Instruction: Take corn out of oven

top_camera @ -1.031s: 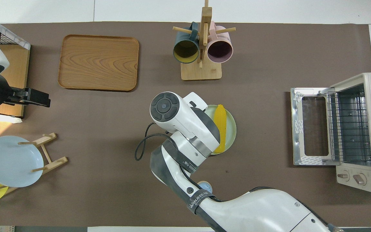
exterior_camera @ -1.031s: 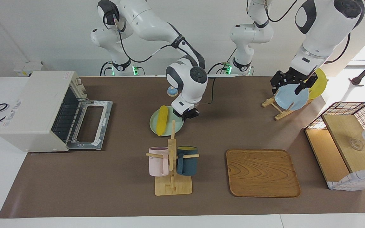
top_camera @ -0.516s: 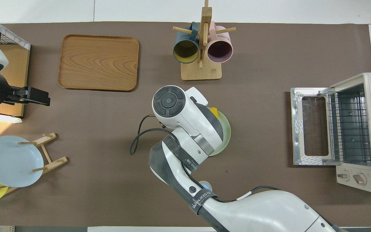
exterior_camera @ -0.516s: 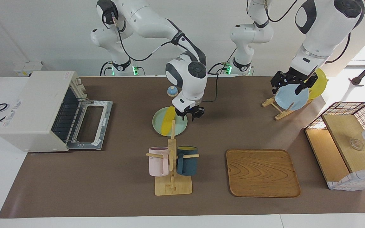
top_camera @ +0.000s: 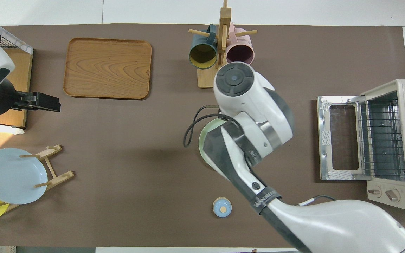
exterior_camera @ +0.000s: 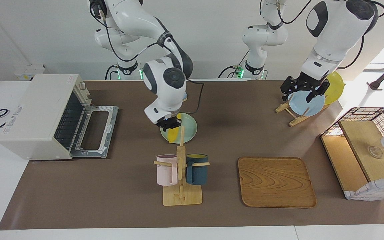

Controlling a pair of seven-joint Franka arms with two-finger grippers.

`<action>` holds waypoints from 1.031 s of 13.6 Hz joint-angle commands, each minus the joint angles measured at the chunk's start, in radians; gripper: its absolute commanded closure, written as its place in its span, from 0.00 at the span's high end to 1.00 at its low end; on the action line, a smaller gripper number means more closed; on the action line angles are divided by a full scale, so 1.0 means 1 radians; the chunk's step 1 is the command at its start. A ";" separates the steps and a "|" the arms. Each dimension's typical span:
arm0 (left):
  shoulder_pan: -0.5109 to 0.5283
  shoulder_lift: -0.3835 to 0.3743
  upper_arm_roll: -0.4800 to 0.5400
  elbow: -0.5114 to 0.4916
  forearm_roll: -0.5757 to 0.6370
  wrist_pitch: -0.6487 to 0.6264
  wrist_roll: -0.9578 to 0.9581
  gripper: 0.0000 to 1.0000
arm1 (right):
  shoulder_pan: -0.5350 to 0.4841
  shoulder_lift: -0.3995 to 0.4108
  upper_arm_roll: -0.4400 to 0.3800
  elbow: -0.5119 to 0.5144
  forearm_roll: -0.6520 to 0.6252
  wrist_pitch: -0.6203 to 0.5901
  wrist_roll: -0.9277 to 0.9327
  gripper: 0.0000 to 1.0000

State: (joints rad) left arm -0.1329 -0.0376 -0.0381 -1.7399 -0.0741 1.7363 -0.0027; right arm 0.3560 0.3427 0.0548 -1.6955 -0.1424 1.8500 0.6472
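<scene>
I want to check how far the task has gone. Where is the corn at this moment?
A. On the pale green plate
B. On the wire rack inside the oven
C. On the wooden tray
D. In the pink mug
A: the corn lies on the pale green plate, partly covered by the right gripper above it, while the rack of the open oven shows no corn.

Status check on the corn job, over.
Right gripper shut over corn on green plate. Left gripper open, waiting above blue plate. Oven open, rack empty.
</scene>
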 commanded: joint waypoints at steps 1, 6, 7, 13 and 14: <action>-0.101 -0.005 0.006 -0.056 -0.045 0.083 -0.040 1.00 | -0.097 -0.091 0.017 -0.205 -0.008 0.098 -0.015 0.00; -0.328 0.132 0.006 -0.056 -0.058 0.279 -0.258 1.00 | -0.253 -0.120 0.014 -0.372 -0.011 0.279 -0.115 0.00; -0.359 0.157 0.006 -0.055 -0.058 0.307 -0.264 1.00 | -0.267 -0.120 0.014 -0.386 -0.022 0.284 -0.129 0.00; -0.523 0.287 0.006 -0.044 -0.101 0.523 -0.373 1.00 | -0.328 -0.125 0.014 -0.467 -0.109 0.365 -0.188 0.00; -0.537 0.297 0.006 -0.044 -0.104 0.540 -0.373 1.00 | -0.330 -0.126 0.014 -0.463 -0.170 0.329 -0.192 0.00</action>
State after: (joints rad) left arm -0.6407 0.2325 -0.0506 -1.7940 -0.1518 2.2356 -0.3680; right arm 0.0464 0.2401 0.0576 -2.1256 -0.2289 2.1981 0.4811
